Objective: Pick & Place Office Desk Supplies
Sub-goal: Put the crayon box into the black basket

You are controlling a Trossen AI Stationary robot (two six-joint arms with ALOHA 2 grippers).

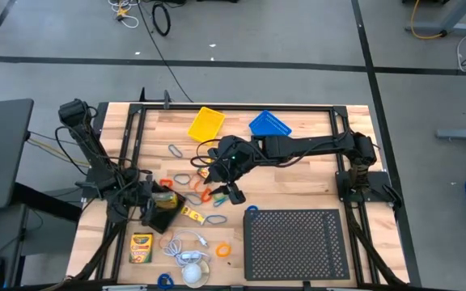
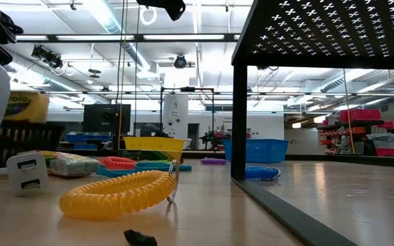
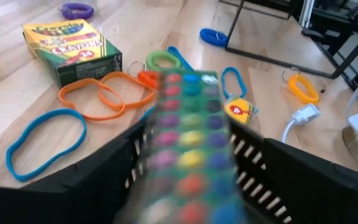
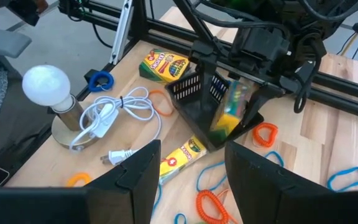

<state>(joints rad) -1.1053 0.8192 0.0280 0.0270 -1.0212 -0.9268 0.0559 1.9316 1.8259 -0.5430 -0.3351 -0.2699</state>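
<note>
My left gripper (image 1: 150, 202) is at the table's left and is open at a black mesh basket (image 4: 194, 93). A crayon box is dropping into the basket. My right gripper (image 4: 188, 177) hovers open over the table's middle (image 1: 235, 194), with nothing between its fingers. Under it lie a small yellow crayon box (image 4: 182, 155), an orange coil (image 4: 210, 202) and blue bands (image 4: 347, 177). A larger crayon box (image 1: 141, 246) lies flat near the near-left corner. Orange bands (image 3: 104, 93) and a blue band (image 3: 42, 140) lie flat on the wood. My left gripper comes at the black mesh basket mostly from the side, with its slotted walls (image 3: 135, 162) close beside the fingers. The basket stands on the table.
A large black perforated tray (image 1: 298, 242) fills the near-right area. A yellow basket (image 1: 206, 123) and a blue basket (image 1: 269, 124) stand at the far edge. A lamp with a white bulb (image 4: 45, 84) and its cord lie near the near edge. A yellow coil (image 2: 118, 191) lies nearby.
</note>
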